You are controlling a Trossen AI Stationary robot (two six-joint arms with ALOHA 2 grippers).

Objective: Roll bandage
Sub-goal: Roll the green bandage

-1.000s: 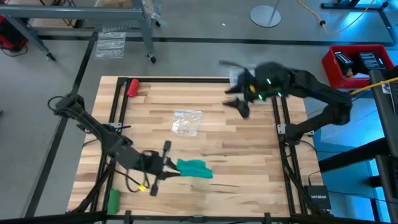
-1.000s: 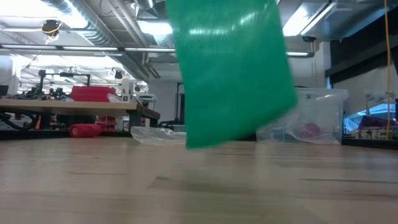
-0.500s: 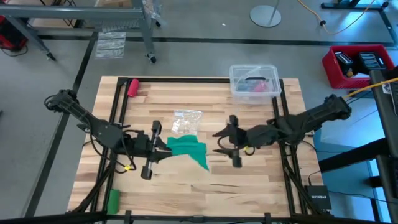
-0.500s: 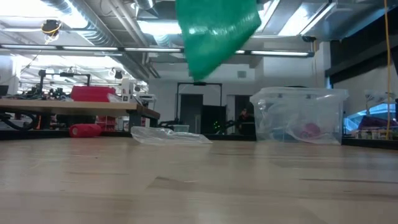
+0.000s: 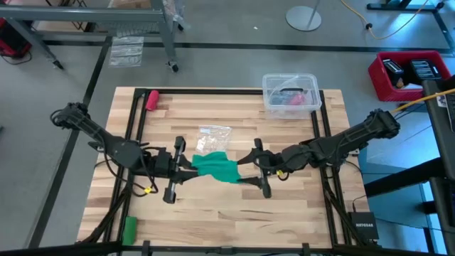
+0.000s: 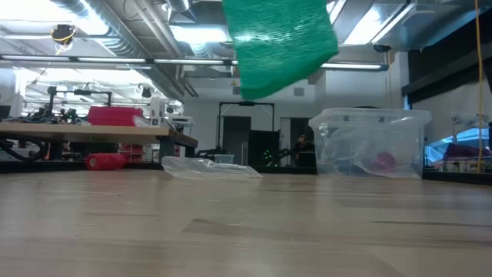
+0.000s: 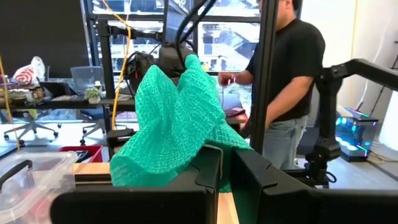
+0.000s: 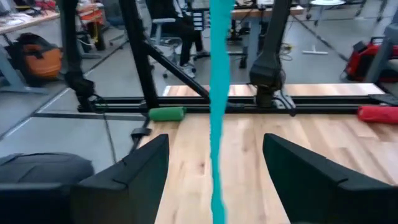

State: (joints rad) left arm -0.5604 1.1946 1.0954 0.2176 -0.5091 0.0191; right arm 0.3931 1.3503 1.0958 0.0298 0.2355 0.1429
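The teal-green bandage (image 5: 215,168) is a crumpled cloth bunch held up over the middle of the table. In the low view it hangs (image 6: 280,42) well clear of the tabletop. My left gripper (image 5: 190,169) is shut on its left end. My right gripper (image 5: 246,169) is open at the bandage's right end. In the right wrist view a thin edge of the bandage (image 8: 217,93) stands between the two spread fingers, and I cannot tell whether they touch it. My left gripper pinches one end of the bandage (image 7: 205,140) between its two fingers (image 7: 208,168), coming level from the table's left. Several bunched layers of cloth rise out of the fingers. The bandage is lifted clear of the table, and its free part hangs slack toward the right gripper.
A crumpled clear plastic bag (image 5: 213,137) lies just beyond the bandage. A clear plastic box (image 5: 290,92) stands at the far right. A pink-red roll (image 5: 151,98) lies far left and a small green roll (image 5: 129,229) near left. A person (image 7: 286,68) stands beyond the table.
My left gripper has gone up and toward the far edge with the bandage, which is now lifted clear of the table and bunched. My right gripper has swung from the plastic box at the far right toward the table's middle, to the bandage's right end.
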